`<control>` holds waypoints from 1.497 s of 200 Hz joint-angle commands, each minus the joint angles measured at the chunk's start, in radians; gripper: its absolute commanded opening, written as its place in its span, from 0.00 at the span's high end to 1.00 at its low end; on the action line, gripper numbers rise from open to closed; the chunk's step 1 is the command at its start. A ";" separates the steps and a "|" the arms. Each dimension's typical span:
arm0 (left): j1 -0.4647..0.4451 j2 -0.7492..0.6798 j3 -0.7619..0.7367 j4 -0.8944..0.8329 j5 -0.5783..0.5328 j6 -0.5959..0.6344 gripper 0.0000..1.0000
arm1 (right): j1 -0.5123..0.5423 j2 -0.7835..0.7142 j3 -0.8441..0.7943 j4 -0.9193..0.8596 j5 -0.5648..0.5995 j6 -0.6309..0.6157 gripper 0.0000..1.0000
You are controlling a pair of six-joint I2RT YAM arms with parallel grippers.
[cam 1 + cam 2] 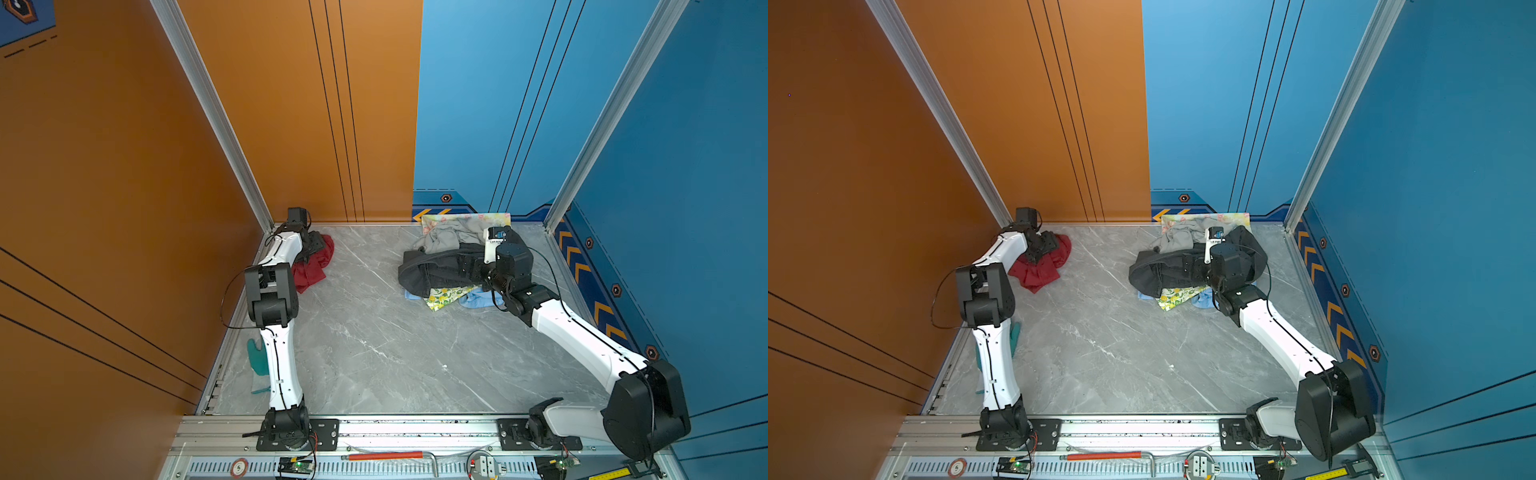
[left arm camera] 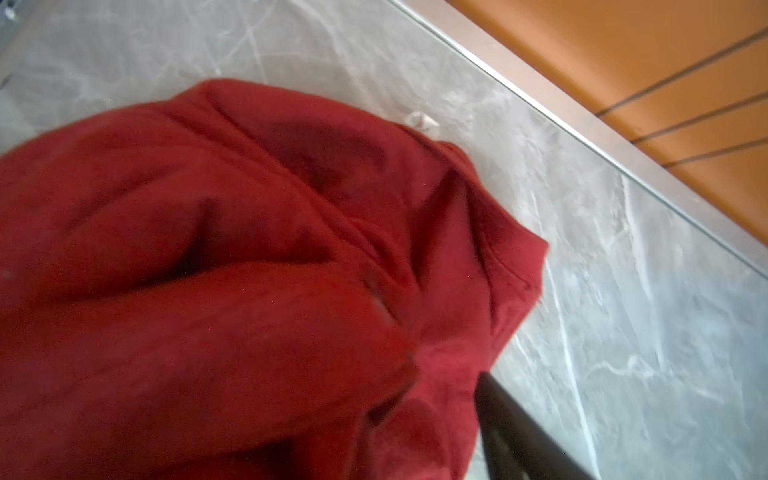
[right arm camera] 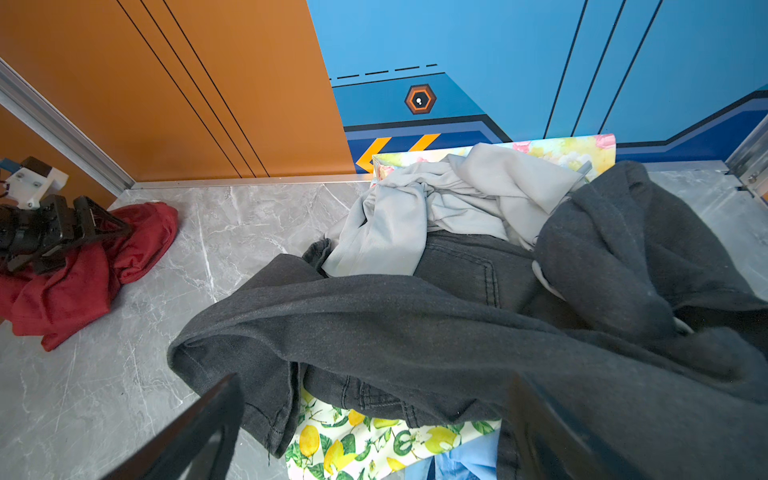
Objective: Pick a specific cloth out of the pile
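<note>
Left hand [image 3: 89, 230] sits low on the red cloth [image 1: 312, 266], spread wide, likely releasing it well apart from the pile [image 1: 451, 262]; right hand [image 3: 374, 432] gapes over the pile.

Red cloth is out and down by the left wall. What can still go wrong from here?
1. The left pincer sits open right on the red cloth; as it lifts, a fold may snag and drag along.
2. The right pincer hangs open over the dark grey garment on the pile; pulling back could hook its hem and scatter the pile.
3. The teal glove lies beside the left arm; retracting may sweep it.
</note>
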 commanded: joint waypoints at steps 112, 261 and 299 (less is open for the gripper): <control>-0.118 -0.397 -0.206 0.051 -0.040 0.239 0.02 | -0.062 -0.217 -0.029 -0.012 0.007 -0.022 0.00; -0.114 -0.970 -1.129 0.699 -0.018 0.261 0.02 | -0.171 -0.255 -0.399 0.299 0.197 -0.100 0.00; -0.083 -1.023 -1.324 0.824 -0.115 0.315 0.02 | -0.215 -0.235 -0.518 0.436 0.195 -0.123 0.00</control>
